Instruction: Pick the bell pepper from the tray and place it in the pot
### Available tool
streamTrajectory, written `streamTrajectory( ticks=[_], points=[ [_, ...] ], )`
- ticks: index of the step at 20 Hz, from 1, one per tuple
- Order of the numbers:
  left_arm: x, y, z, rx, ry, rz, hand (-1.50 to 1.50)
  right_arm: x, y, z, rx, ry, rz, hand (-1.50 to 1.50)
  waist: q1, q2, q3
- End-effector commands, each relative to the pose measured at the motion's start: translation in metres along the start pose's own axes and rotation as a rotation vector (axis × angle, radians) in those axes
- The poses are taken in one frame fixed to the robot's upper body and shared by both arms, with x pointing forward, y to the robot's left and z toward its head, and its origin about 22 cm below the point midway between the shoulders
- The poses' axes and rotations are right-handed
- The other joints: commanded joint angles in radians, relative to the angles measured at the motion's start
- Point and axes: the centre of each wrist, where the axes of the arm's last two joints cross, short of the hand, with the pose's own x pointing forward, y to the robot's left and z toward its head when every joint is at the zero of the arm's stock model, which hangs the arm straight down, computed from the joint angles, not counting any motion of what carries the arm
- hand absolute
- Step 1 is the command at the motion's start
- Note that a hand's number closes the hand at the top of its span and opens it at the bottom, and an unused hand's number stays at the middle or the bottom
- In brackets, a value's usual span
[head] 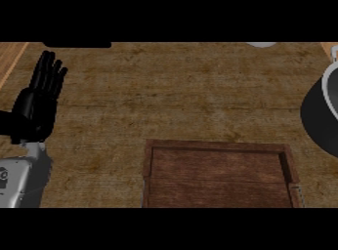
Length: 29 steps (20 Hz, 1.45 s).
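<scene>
Red shows inside the pot (323, 110), cut off at right; the wooden tray (219, 146) lies bare; left robot hand (38, 97) rests flat-fingered, holding nothing.

A mottled brown counter (179, 93) carries a dark wooden tray (219, 146) at the lower middle, and up and to the right of that tray, well apart from it, a grey pot (323, 122) cut off by the right edge.
</scene>
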Motion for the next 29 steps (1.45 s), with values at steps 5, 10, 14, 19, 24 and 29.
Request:
streamTrajectory(
  ticks=[5,10,14,19,24,29],
  points=[
    [0.002,0.005,-0.015,-0.008,0.011,0.014,0.0,0.002,-0.035,0.009,-0.14,0.026,-0.275,-1.5,0.003,0.008,0.004],
    [0.004,-0.013,-0.004,0.003,-0.008,0.016,0.0,0.005,-0.079,0.038,-0.217,0.012,-0.316,-1.5,0.01,0.009,0.006],
    [0.0,0.002,-0.001,0.008,-0.021,0.018,0.0,-0.007,-0.08,0.064,-0.26,0.009,-0.364,-1.5,0.01,0.012,0.009],
    [-0.003,0.014,0.003,-0.009,0.001,0.004,0.0,0.003,-0.111,0.079,-0.305,0.003,-0.346,-1.5,0.011,0.014,0.011],
    [-0.002,0.005,0.005,0.003,-0.017,0.007,0.0,0.0,-0.114,0.091,-0.323,0.017,-0.331,-1.5,0.013,0.016,0.015],
    [-0.001,0.0,0.003,0.01,-0.013,0.024,0.0,0.004,-0.125,0.097,-0.321,0.027,-0.335,-1.5,0.008,0.017,0.018]
  ],
)
